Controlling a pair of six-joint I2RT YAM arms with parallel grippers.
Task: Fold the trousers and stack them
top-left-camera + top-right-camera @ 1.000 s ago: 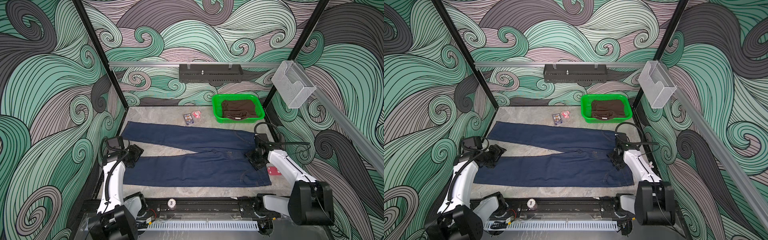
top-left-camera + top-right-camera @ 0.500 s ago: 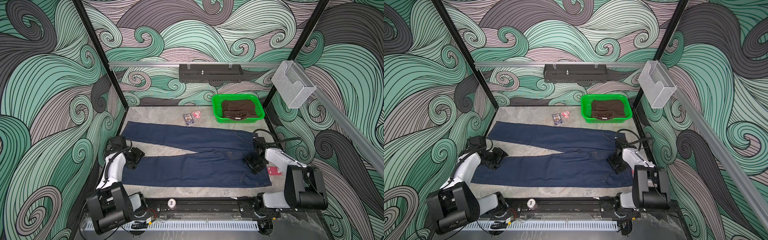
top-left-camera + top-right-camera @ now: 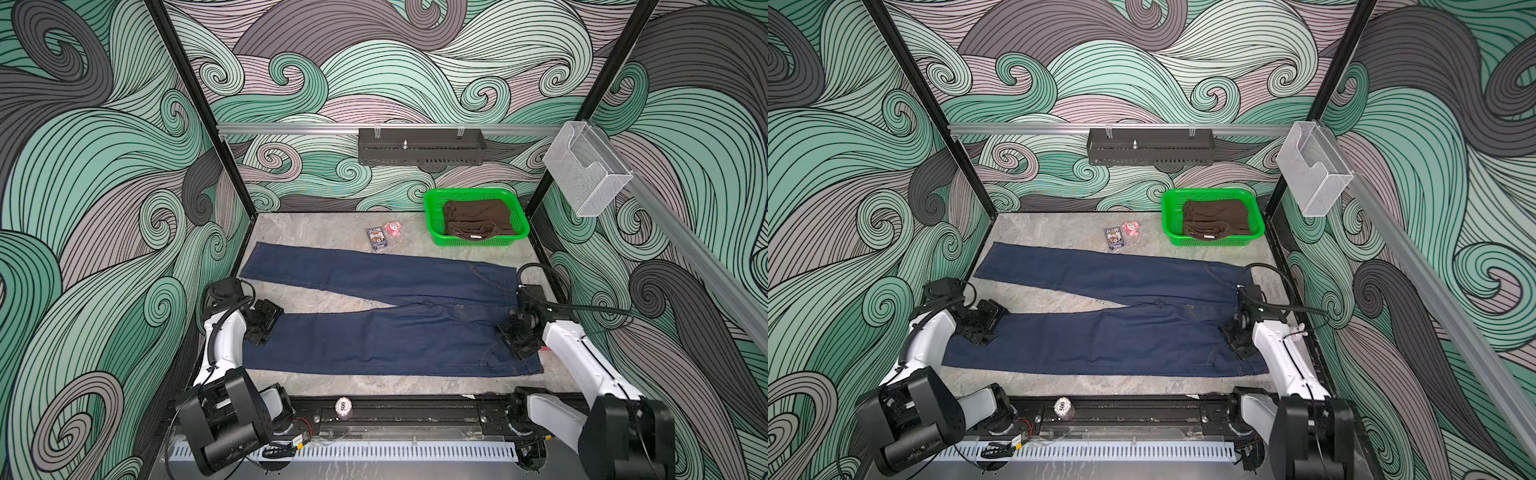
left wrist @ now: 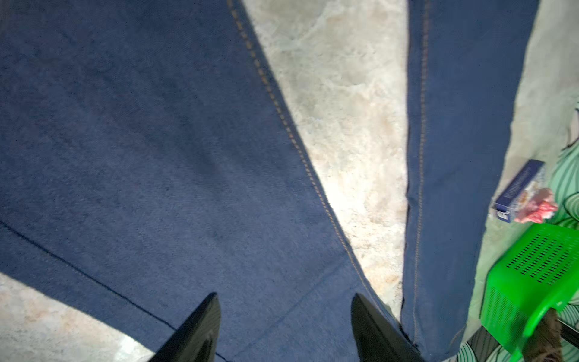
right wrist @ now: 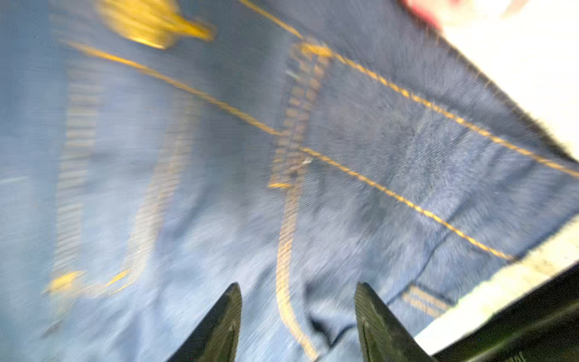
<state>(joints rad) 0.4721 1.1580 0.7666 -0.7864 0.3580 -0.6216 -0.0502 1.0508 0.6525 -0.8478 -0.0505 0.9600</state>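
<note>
The dark blue trousers [image 3: 374,336] [image 3: 1100,340] lie flat on the table, legs spread toward the left and waistband at the right. My left gripper [image 3: 266,320] [image 3: 984,322] is over the cuff end of the near leg. In the left wrist view it [image 4: 285,301] stands open, with flat denim [image 4: 156,141] between its fingers. My right gripper [image 3: 513,336] [image 3: 1235,338] is at the near part of the waistband. In the right wrist view it [image 5: 297,290] is open over a yellow-stitched seam and a small pucker of cloth [image 5: 376,156]. That view is blurred.
At the back right, a green basket [image 3: 432,208] [image 4: 532,282] holds a folded brown garment [image 3: 478,216]. A small card box [image 3: 377,238] and a pink toy [image 3: 392,227] lie behind the far leg. A poker chip [image 3: 343,404] sits on the front rail.
Both grippers have slid a little toward the table's near edge, the left along the cuff and the right along the waistband. The trousers lie as before.
</note>
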